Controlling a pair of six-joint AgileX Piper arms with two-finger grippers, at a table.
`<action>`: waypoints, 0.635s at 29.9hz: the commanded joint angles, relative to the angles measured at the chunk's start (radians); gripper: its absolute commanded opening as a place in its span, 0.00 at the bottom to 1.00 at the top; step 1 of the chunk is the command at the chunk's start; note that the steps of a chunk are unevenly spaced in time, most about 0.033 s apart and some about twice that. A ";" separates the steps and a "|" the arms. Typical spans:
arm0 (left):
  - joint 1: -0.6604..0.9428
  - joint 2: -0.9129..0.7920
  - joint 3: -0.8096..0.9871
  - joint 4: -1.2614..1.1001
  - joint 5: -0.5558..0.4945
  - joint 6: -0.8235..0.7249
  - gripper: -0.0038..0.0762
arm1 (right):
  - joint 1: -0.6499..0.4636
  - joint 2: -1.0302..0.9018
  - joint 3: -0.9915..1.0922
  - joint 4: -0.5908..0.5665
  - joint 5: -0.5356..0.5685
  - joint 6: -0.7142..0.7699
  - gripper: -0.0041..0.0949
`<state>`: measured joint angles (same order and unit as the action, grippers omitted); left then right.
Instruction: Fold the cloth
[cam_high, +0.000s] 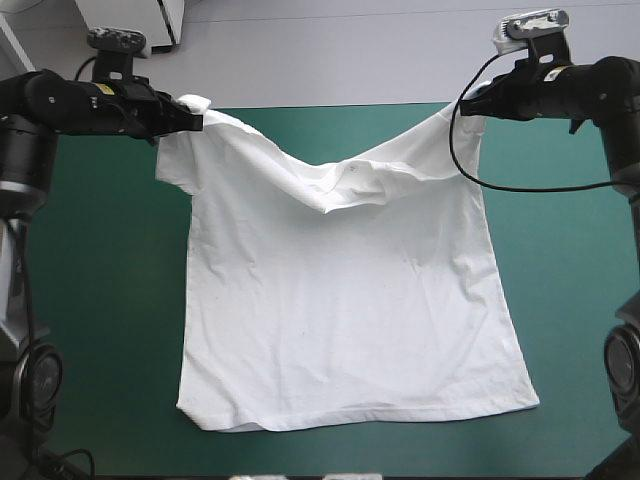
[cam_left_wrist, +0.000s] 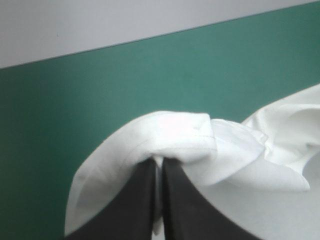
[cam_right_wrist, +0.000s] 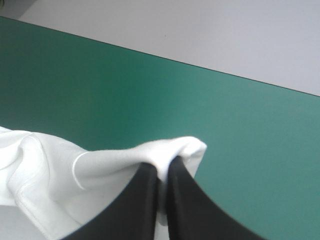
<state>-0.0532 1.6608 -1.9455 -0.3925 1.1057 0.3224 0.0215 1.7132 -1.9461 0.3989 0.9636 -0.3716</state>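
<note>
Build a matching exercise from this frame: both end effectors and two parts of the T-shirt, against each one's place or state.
1 left end effector
2 right end effector
3 hem
4 neckline

A flat on the teal-green cover by the near edge
B sagging between the lifted corners
C shut on the far right corner of the T-shirt
D shut on its far left corner

Pairs: 1-D, 2-C, 3-A, 4-B

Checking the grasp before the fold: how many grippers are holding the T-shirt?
2. The left gripper pinches the T-shirt at its far left corner; the right gripper pinches its far right corner.
</note>
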 joint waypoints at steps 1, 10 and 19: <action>-0.004 0.039 -0.021 -0.055 -0.087 0.011 0.04 | -0.005 0.034 -0.021 0.021 -0.099 -0.030 0.03; -0.004 0.191 -0.021 -0.075 -0.165 0.063 0.04 | -0.005 0.239 -0.063 0.020 -0.146 -0.062 0.03; -0.004 0.263 -0.019 -0.119 -0.201 0.106 0.04 | -0.005 0.345 -0.119 0.022 -0.137 -0.078 0.03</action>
<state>-0.0532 1.9760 -1.9388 -0.4614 0.9551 0.4187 0.0215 2.1088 -2.0253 0.3967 0.8609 -0.4340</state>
